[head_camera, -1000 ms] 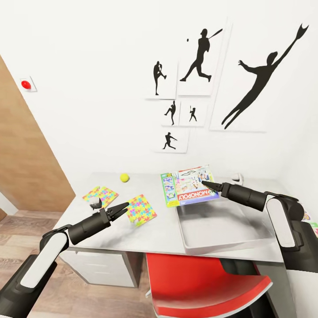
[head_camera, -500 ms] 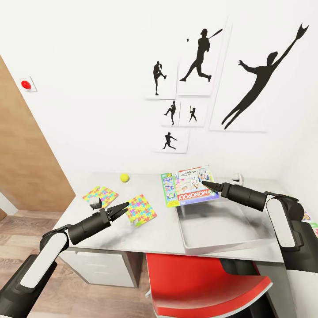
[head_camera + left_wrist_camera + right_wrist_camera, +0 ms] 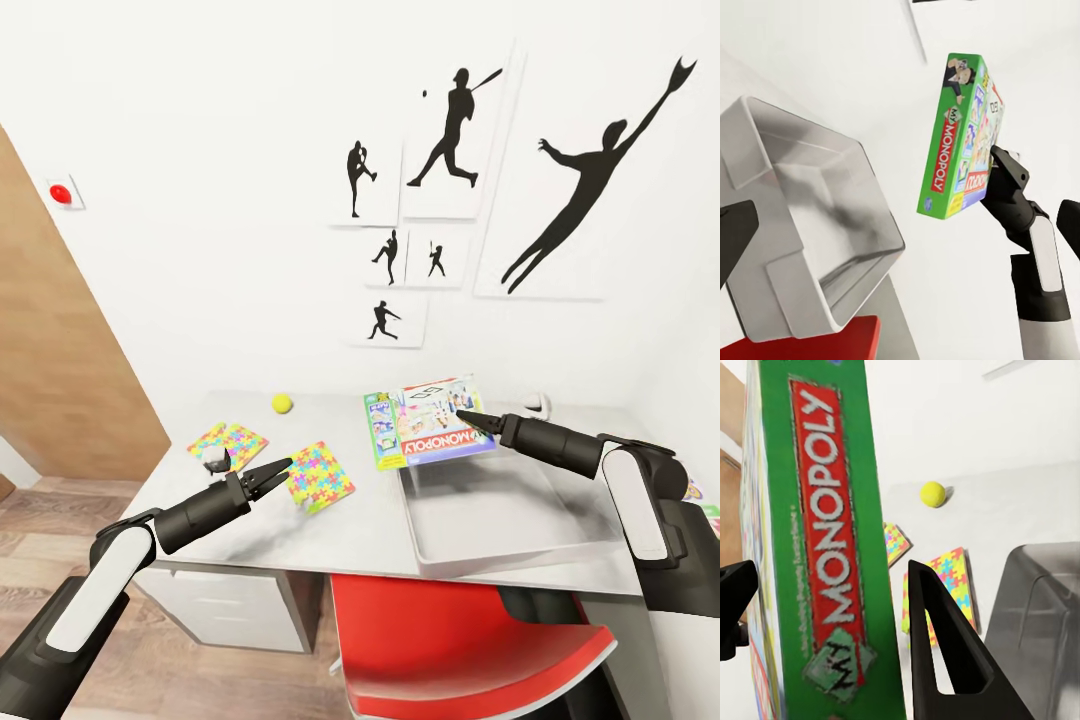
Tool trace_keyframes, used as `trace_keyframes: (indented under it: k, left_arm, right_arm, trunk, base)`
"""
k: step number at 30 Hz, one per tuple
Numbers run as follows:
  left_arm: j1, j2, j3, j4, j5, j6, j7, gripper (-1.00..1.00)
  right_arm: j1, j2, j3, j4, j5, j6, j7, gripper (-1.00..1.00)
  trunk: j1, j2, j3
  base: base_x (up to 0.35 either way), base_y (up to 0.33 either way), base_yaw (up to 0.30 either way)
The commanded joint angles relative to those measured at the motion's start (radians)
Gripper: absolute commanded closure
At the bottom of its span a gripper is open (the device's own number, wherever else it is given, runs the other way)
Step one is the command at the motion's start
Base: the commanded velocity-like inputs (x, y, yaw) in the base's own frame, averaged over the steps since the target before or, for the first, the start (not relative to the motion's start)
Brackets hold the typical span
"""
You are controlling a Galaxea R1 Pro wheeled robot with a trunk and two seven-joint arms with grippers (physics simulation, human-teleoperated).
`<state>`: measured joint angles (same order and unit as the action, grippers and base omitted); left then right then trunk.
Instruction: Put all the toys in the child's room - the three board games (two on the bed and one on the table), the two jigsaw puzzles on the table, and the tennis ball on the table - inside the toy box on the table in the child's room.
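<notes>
My right gripper (image 3: 465,415) is shut on the edge of the green-white-red Monopoly board game (image 3: 428,422), which hangs tilted over the far left rim of the light grey toy box (image 3: 500,545) on the table (image 3: 365,525). In the right wrist view the box (image 3: 817,547) sits between my fingers (image 3: 945,660). My left gripper (image 3: 275,470) hovers open and empty over the table's left part, next to one jigsaw puzzle (image 3: 320,476). A second jigsaw puzzle (image 3: 228,440) lies further left. The tennis ball (image 3: 282,402) rests near the wall. The bed is out of view.
A red chair (image 3: 460,640) stands against the table's front edge below the toy box. A small grey part of my left gripper shows in front of the left puzzle and a white part of my right gripper shows at the back right. A wooden door (image 3: 50,380) is at the left.
</notes>
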<state>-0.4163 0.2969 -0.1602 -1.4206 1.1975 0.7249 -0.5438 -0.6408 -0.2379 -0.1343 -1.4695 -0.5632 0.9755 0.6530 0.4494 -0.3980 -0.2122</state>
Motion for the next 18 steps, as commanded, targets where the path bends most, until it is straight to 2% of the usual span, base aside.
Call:
trace_keyframes:
  k: [1,15,18]
  left_arm:
    - [-0.001,0.001,-0.001,0.000,0.007,0.005,0.001,-1.00]
    - [-0.001,0.001,-0.001,0.000,0.007,0.005,0.001,-1.00]
    - [-0.001,0.001,-0.001,0.000,0.007,0.005,0.001,-1.00]
  right_arm:
    - [-0.001,0.000,-0.001,0.000,0.000,0.006,0.004,1.00]
    - [-0.001,0.000,-0.002,0.004,0.001,0.008,0.001,1.00]
    - [-0.002,0.000,-0.002,0.011,0.001,0.009,-0.020,1.00]
  trunk:
    - [0.001,-0.002,-0.002]
    - [0.001,-0.002,-0.001]
    - [0.001,-0.002,-0.001]
  base:
    - [0.000,0.000,0.000]
    - [0.000,0.000,0.000]
    - [0.000,0.000,0.000]
